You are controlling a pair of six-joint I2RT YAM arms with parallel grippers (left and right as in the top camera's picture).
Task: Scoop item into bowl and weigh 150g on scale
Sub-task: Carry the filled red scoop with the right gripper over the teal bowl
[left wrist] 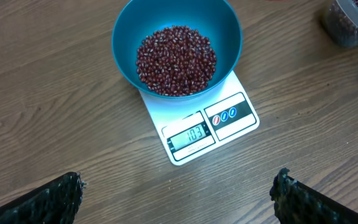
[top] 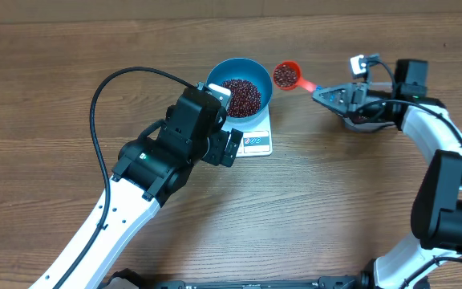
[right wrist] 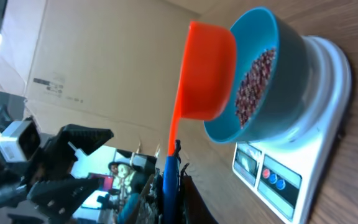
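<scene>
Right tool [top: 324, 94]: clenched on the scoop [top: 286, 75] by the far end of its handle. The cup is level and loaded with beans.

Left tool [left wrist: 176, 202]: released, fingers wide, nothing in it. It hangs over the worktop [top: 54, 64] on the near side of the bowl [top: 247, 66], looking down at the scale [top: 257, 143].

Bowl sits on the scale with its display edge toward me. Beans [top: 241, 96] lie heaped in the bowl's bottom, well below the rim. The display seems to show a little over a hundred. The digits are small, but I judge it short of target.

Relation that matters:
- The scoop cup lies just outside the bowl's rim, on the right-arm side and slightly to the far side.
- From the right wrist the cup sits close against the rim; I cannot tell whether they touch.
- The handle's long axis runs from the cup away from the bowl, slanting back toward my right tool, so the cup is the leading end.
- The bowl is straight ahead along that axis.
- The right arm is the nearer one and the only one carrying anything.

Tub [left wrist: 353, 25]: beyond the scoop from the bowl, with more beans in it.

Judgement: the next step is a short push along the handle line until the cup clears the rim, then a slow roll of the wrist. A full tip could overshoot the target.
</scene>
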